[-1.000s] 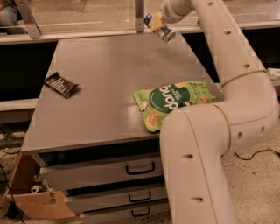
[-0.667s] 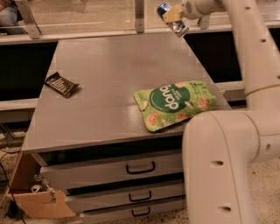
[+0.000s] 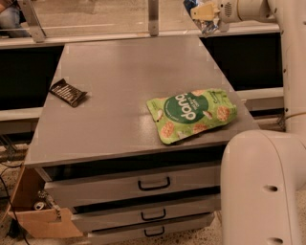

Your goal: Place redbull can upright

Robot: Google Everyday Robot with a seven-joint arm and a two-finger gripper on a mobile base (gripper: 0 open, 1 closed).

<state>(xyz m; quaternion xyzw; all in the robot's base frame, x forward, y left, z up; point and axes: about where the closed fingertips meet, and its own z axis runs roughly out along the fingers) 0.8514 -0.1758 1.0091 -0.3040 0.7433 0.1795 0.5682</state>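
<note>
The hand (image 3: 206, 14) was high at the far right corner of the tabletop (image 3: 119, 72), above its back edge, and it seemed to be clamped on the redbull can (image 3: 209, 27). The can was up in the air and tilted, with a blue end showing on one side of the hand and a silver end on the other. A green pouch (image 3: 191, 115) lay flat near the front right edge, well apart from the hand, and a dark snack bar (image 3: 68, 92) lay at the left.

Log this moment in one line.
gripper shut on redbull can | raised near far-right corner of table | not placed | also: green pouch, dark bar
</note>
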